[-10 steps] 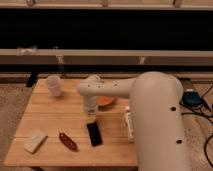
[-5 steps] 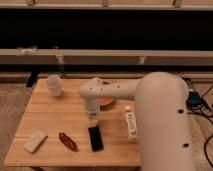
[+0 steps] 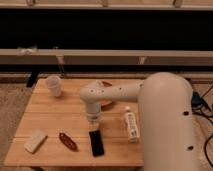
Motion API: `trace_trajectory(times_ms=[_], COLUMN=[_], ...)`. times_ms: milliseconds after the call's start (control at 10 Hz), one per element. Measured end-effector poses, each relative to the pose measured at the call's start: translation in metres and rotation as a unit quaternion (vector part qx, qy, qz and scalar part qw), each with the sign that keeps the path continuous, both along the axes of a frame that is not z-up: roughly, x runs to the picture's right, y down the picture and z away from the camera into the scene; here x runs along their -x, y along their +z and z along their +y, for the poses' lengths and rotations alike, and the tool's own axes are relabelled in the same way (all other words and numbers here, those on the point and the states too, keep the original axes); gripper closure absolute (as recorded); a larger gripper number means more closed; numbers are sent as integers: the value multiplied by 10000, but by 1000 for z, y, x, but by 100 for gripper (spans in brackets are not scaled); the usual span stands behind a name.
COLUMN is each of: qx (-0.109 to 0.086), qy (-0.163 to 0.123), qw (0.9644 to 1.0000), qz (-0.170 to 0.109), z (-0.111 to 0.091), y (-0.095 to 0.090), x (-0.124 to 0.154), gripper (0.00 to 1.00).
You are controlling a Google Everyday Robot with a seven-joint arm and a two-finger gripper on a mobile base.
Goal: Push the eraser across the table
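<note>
Low in the frame, just left of centre, the small flat black rectangular eraser lies near the front edge of the light wooden slatted table, between a dark red oblong object and a whitish bottle. The gripper hangs just above the eraser's far end; whether it touches cannot be told. This looks like the end of the push, after steady sliding along the tabletop.
</note>
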State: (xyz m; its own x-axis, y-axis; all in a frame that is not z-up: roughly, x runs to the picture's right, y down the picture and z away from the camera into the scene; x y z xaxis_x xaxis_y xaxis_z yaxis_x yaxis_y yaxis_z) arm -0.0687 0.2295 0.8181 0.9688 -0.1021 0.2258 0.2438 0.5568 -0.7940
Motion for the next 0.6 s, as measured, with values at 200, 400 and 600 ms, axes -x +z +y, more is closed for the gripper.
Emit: trace_trajectory(times_ms=[200,400,600], qx=[11,-121,-488], qy=[-4,82,272], qw=[10000,9998,9980], qz=[-21,-120,-292], z=[3,1,-9], y=[-5,-9,-17], x=[-2,-1,-1], gripper=[100,98,82])
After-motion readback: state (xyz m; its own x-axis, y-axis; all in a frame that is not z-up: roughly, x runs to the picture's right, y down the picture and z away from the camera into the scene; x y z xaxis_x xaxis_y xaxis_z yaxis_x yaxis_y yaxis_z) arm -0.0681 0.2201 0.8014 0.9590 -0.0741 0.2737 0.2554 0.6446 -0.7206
